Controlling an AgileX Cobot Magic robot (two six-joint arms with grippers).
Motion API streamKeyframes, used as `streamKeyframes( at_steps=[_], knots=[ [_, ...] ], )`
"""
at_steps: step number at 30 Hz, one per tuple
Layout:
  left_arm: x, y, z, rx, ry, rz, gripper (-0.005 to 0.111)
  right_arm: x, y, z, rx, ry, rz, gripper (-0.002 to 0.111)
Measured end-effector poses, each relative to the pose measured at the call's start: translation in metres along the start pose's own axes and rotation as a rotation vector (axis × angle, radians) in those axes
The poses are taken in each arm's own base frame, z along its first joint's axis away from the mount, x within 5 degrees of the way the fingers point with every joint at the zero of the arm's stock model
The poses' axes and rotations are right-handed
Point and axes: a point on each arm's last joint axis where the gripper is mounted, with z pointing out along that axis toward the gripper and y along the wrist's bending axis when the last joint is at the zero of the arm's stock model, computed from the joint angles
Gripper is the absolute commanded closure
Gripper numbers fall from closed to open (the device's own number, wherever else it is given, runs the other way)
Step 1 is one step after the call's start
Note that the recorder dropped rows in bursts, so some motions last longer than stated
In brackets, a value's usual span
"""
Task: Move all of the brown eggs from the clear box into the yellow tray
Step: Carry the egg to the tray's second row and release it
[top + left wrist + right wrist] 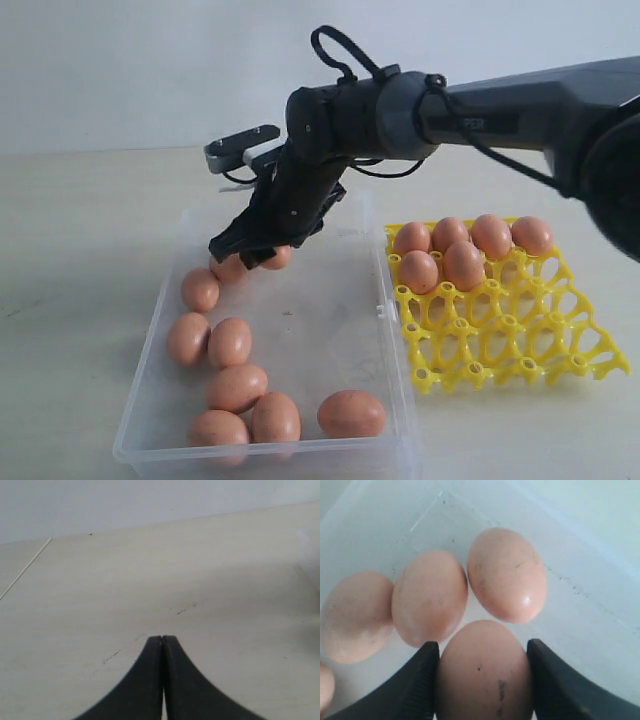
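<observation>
Pale desk (pixel 80 220): right tool (pixel 481 650) straddles one brown egg (pixel 482 685) at the far end of the clear box (pixel 396 380), fingers (pixel 420 680) hugging its shell for the lift to the yellow tray (pixel 520 345). Can't tell if it's gripping; left tool (pixel 162 639) is parked shut.

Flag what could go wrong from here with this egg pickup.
The right pincer straddles one egg that lies close to two neighbours; lifting may roll or knock them. It is smooth and rounded, so it could slip out, or crack if squeezed hard. The yellow tray already holds six eggs; setting down beside them risks a bump.
</observation>
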Motion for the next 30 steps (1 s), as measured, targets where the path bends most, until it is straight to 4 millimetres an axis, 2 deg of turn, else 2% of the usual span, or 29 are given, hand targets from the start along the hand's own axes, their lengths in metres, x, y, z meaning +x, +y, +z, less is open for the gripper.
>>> streamKeyframes(
  at_steps=[3, 6, 9, 12, 19, 25, 30],
  knots=[
    [0.0, 0.0, 0.0, 0.0, 0.0, 0.0, 0.107, 0.003, 0.001, -0.023, 0.018, -0.06, -0.011, 0.108],
    [0.0, 0.0, 0.0, 0.0, 0.0, 0.0, 0.107, 0.018, 0.001, -0.042, 0.042, -0.124, -0.02, 0.108],
    [0.0, 0.0, 0.0, 0.0, 0.0, 0.0, 0.107, 0.044, 0.001, -0.057, 0.071, -0.179, -0.042, 0.108],
    [0.0, 0.0, 0.0, 0.0, 0.0, 0.0, 0.107, 0.066, -0.001, -0.081, 0.101, -0.274, -0.054, 0.108],
    [0.0, 0.0, 0.0, 0.0, 0.0, 0.0, 0.107, 0.116, -0.027, -0.129, 0.176, -0.433, 0.038, 0.108],
    [0.0, 0.0, 0.0, 0.0, 0.0, 0.0, 0.107, 0.148, -0.046, -0.155, 0.231, -0.482, 0.13, 0.108],
    [0.0, 0.0, 0.0, 0.0, 0.0, 0.0, 0.107, 0.166, -0.072, -0.159, 0.288, -0.456, 0.217, 0.108]
  ],
)
